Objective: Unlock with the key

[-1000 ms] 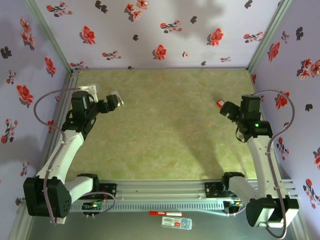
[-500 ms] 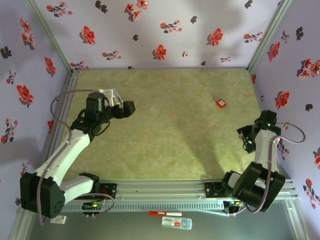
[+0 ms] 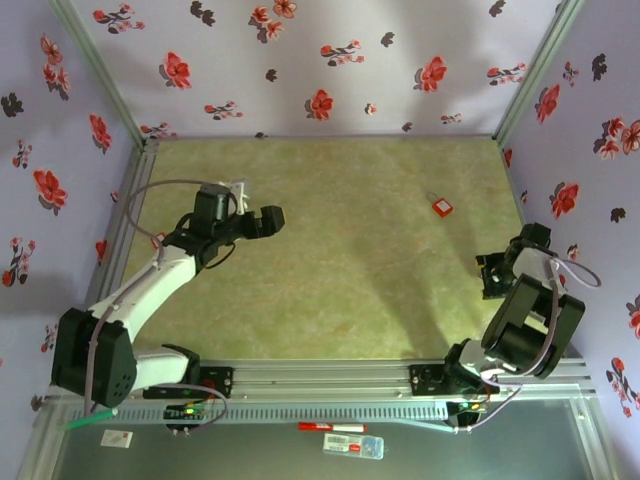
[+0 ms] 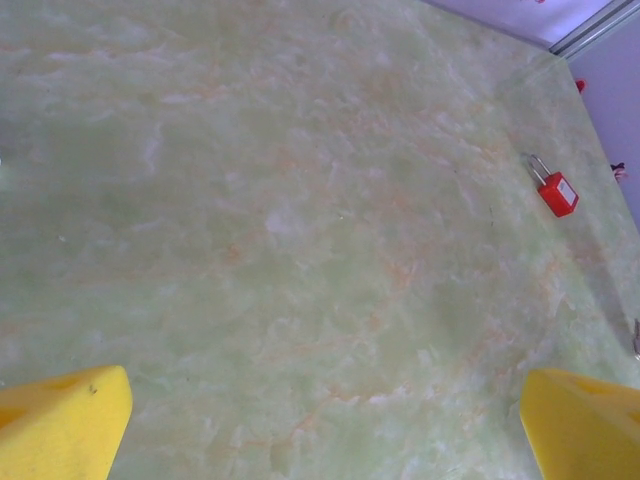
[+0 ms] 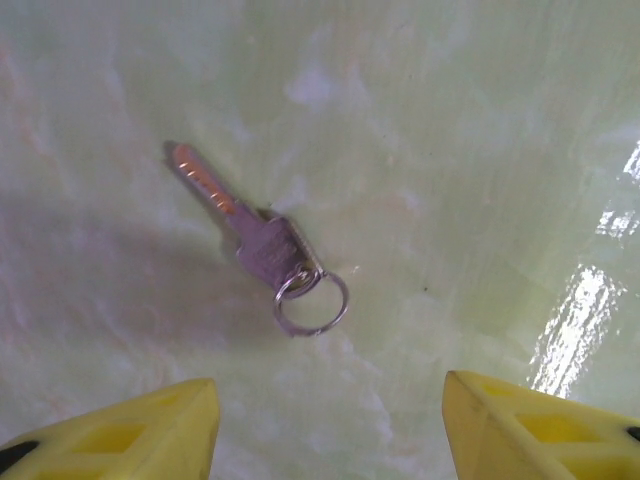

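Right gripper (image 3: 493, 276) hangs low over the tabletop (image 3: 330, 300) close to its right edge, jaws partly apart and holding nothing. In its wrist view the yellow fingers (image 5: 150, 425) frame bare surface, and the key (image 5: 262, 240) lies flat just beyond them, blade pointing away to the left, its split ring (image 5: 312, 300) nearest the gripper (image 5: 325, 400).

Judgement: the step in hand is picking up the key, and no grip has been made. The next move calls for a short advance and descent so the fingers straddle the key's head, then a close. The key lies flush on the surface, so a slip or a pinch on the ring alone is the risk.

Left gripper (image 3: 270, 218) is held farther in, toward the left edge, jaws fully apart and empty (image 4: 325, 400), aimed across the tabletop.

Farthest, toward the far right corner, the red padlock (image 3: 442, 206) lies flat, shackle toward the far edge (image 4: 557, 192). It is well apart from both grippers. No object lies between key and padlock.
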Robot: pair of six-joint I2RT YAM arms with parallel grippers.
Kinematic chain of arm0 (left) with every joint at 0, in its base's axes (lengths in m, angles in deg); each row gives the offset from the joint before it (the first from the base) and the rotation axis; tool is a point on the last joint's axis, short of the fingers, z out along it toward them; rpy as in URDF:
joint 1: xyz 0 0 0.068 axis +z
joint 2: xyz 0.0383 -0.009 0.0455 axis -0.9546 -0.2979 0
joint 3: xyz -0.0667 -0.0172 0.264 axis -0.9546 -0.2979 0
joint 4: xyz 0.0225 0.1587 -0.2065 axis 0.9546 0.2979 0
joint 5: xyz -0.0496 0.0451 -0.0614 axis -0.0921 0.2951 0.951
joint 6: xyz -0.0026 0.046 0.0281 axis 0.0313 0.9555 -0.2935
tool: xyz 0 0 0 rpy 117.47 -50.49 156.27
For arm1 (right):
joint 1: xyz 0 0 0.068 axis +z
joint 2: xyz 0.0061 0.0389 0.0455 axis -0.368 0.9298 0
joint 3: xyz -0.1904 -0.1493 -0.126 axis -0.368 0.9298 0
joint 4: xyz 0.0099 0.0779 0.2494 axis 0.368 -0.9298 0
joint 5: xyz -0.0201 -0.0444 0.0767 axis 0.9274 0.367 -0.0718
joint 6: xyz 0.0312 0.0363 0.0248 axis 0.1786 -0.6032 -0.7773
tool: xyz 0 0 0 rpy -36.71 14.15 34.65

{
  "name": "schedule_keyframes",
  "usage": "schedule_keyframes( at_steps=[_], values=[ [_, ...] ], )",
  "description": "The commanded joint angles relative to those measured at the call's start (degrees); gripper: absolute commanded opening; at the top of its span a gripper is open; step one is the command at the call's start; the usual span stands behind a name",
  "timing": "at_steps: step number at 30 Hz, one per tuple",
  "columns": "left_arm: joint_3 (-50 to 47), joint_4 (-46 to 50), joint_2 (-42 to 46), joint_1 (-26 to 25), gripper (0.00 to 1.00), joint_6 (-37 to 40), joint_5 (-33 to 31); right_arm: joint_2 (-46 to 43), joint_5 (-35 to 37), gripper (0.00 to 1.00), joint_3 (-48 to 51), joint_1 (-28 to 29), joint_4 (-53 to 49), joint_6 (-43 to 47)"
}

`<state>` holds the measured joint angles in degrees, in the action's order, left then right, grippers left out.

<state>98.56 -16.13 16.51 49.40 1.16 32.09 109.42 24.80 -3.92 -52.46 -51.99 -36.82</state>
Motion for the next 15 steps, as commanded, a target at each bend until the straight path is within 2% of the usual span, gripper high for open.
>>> schedule_keyframes(
  at_steps=[1,15],
  values=[
    [1.73,-1.71,-2.3,-0.38,0.99,-1.13,0.49,1.65,0.07,0.59,-1.32,-0.33,1.83,-3.25],
    [6.87,-1.45,-9.11,-0.39,0.97,-0.63,0.65,6.87,1.96,0.51,-3.31,-0.24,1.9,-5.3]
  ],
)
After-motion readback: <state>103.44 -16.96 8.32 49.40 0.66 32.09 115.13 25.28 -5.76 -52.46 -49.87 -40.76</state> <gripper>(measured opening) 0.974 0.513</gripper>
